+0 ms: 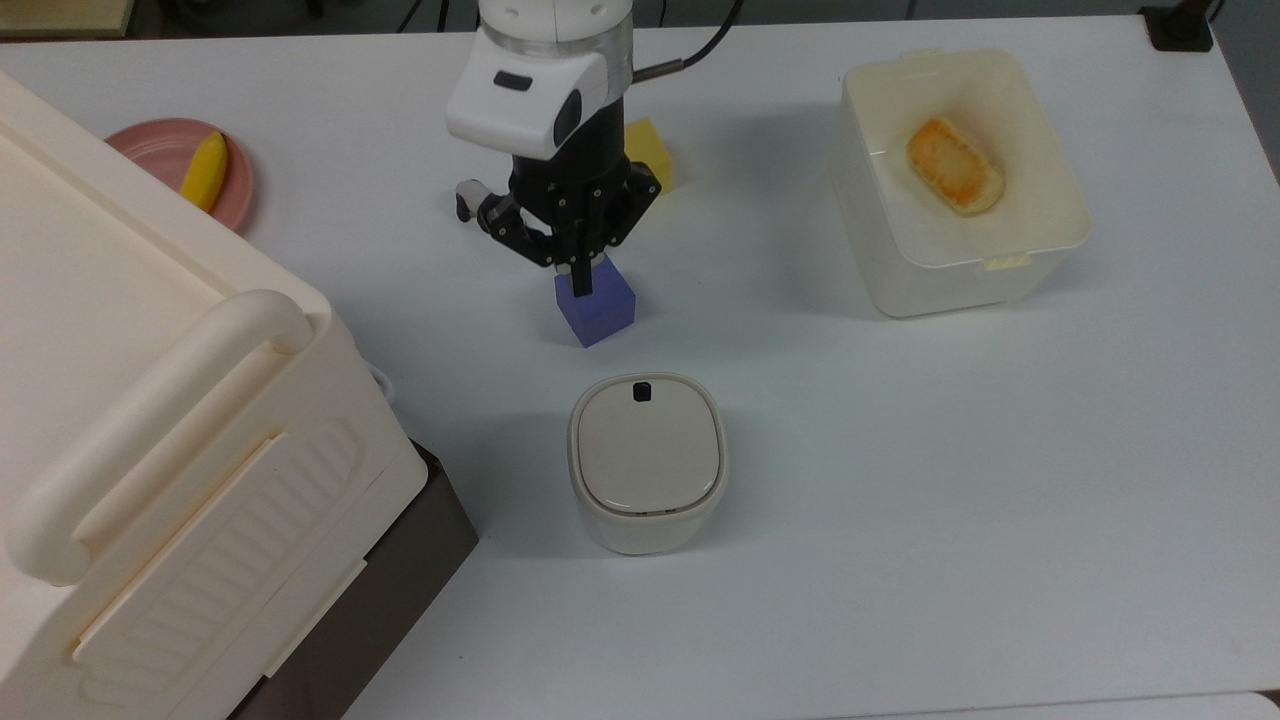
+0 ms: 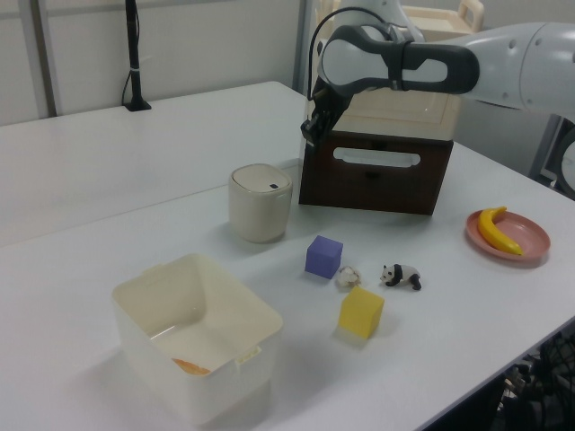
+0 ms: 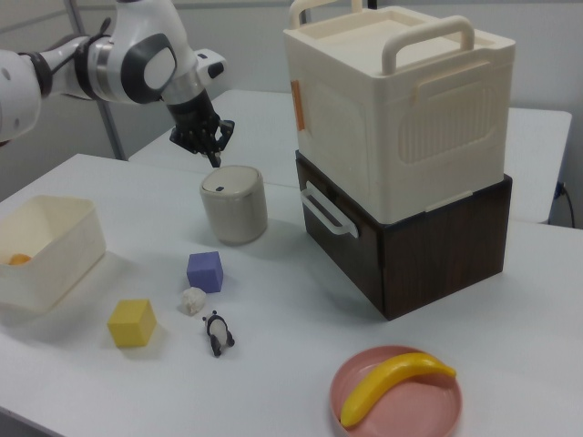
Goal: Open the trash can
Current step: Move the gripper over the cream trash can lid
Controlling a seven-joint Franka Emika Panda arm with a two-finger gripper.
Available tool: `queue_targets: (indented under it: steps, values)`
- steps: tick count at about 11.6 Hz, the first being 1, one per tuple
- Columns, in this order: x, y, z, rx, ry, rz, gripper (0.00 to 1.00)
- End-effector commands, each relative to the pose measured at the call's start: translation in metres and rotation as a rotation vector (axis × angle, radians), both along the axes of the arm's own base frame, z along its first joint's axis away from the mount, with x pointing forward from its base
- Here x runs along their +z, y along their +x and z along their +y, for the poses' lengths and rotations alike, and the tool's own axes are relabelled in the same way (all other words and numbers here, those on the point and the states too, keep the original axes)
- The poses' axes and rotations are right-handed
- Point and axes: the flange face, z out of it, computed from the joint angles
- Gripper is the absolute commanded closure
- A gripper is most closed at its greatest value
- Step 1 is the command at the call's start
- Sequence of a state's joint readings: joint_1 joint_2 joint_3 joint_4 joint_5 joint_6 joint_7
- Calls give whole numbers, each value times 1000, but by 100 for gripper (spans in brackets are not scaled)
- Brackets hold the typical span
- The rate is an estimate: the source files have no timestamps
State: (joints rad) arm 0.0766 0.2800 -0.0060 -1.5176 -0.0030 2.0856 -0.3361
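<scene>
The gripper (image 1: 579, 283) hung in the air above the table (image 1: 900, 480), pointing downward with its two fingers drawn together into a single narrow tip and holding nothing. That closed posture suited a pressing action better than a grasp, which fits a lid released by a button. In the top view the tip overlapped the purple cube (image 1: 595, 300), and the gripper was high and roughly above that cube; in the right view it only seemed to be just above the far rim of the trash can (image 3: 234, 203) because of perspective.

The trash can (image 1: 647, 462) served as the landmark. It stood upright on the table with its beige lid (image 1: 650, 445) lying flat and shut, so the opening had not yet been achieved. Its small black button (image 1: 642, 391) sat on the rim at the edge facing the gripper, apparently the intended contact point. The purple cube lay near that same side, with a crumpled white scrap (image 3: 192, 299), a panda figure (image 3: 217, 332) and a yellow cube (image 3: 131, 321) farther out beyond it. To the top view's left of the trash can stood a large cream box (image 1: 150, 400) on a dark base; to the top view's upper right, well apart, a white tub (image 1: 960, 260) carried a piece of bread (image 1: 954, 165). A pink plate (image 3: 396, 401) holding a banana (image 3: 392, 382) lay farthest off.
</scene>
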Motion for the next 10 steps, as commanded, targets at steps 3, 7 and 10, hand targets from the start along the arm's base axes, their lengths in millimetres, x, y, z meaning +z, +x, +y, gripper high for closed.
queue_targets:
  steps: [3,7,10]
  values:
    - [-31,16,-12,78,-14,-11,100]
    - [-49,27,-6,122,-23,-42,100]
    - [-50,29,11,154,-14,-58,100]
